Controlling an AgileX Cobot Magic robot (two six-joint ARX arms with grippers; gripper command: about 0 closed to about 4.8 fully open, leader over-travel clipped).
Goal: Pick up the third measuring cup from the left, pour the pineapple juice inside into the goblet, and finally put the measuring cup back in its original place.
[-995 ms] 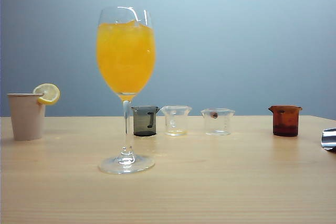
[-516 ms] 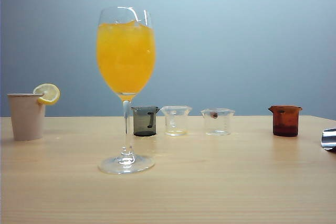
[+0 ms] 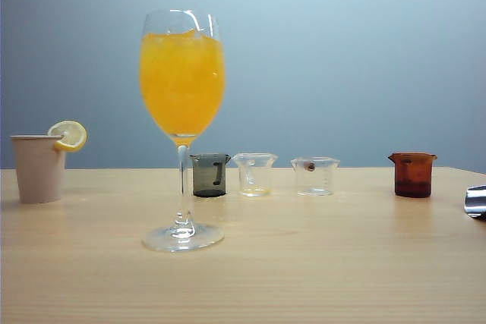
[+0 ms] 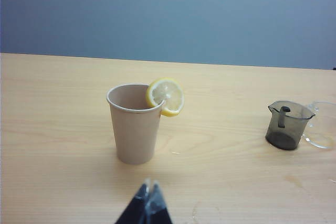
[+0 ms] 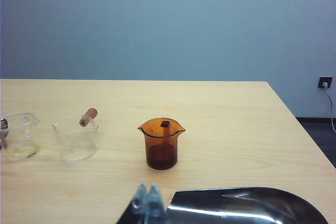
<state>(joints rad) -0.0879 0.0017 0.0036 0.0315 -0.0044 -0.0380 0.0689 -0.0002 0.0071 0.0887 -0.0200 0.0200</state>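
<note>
The third measuring cup (image 3: 314, 176), small and clear with a reddish-brown spot at its rim, stands in a row of cups behind the goblet (image 3: 182, 111). It shows again in the right wrist view (image 5: 76, 139), and I cannot make out pineapple juice in it. The tall stemmed goblet holds a deep orange icy drink. My right gripper (image 5: 148, 192) is nearly shut, most likely on something thin, well above the table, short of the amber cup (image 5: 161, 144). My left gripper (image 4: 149, 190) is shut and empty in front of the paper cup (image 4: 135, 124). Neither gripper's fingers show in the exterior view.
The row runs grey cup (image 3: 209, 174), clear cup (image 3: 254, 174) with pale yellow liquid at its bottom, third cup, amber cup (image 3: 413, 174). A beige paper cup (image 3: 38, 168) with a lemon slice stands far left. A shiny metal piece (image 3: 476, 201) lies at the right edge.
</note>
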